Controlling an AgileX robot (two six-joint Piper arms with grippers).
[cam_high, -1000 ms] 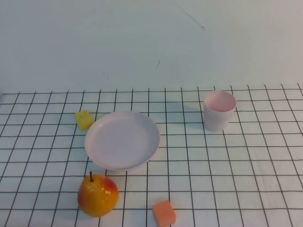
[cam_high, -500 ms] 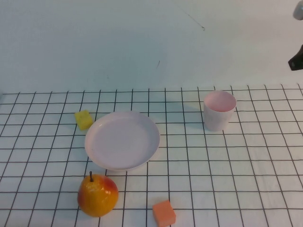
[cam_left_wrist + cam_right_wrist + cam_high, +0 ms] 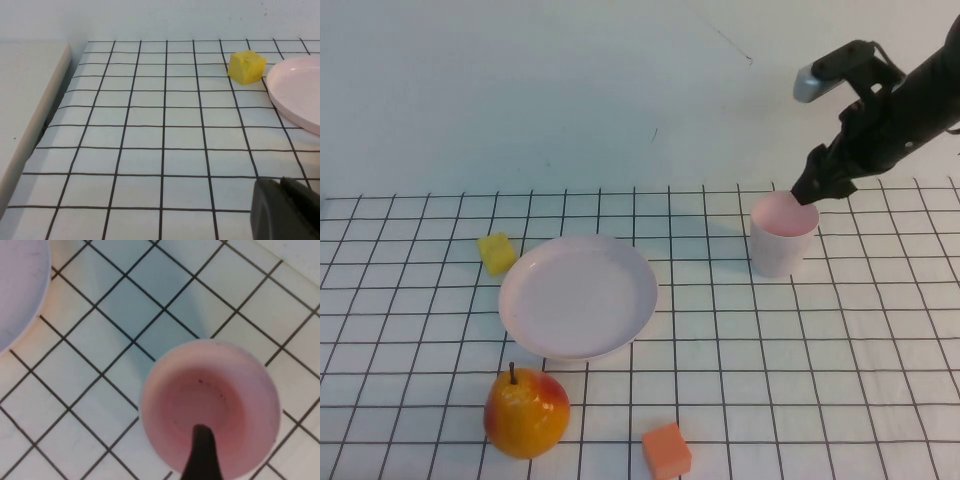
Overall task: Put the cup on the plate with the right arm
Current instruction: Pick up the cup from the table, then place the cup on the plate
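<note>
Right gripper (image 3: 812, 188) hovers at the cup (image 3: 783, 234) rim, grip unclear; left gripper (image 3: 285, 210) raised, unreadable. Plate (image 3: 578, 296) sits bare between yellow cube (image 3: 497, 253) and pear (image 3: 526, 411).

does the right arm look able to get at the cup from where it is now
Probably yes: the right gripper hangs just above the cup, nothing between them. The left gripper hovers well away from the plate, out of the way.

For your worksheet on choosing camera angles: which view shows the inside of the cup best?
The right wrist view: it looks straight down into the cup, with the right gripper above it. The high view shows the cup's side and rim; the left wrist view misses it.
</note>
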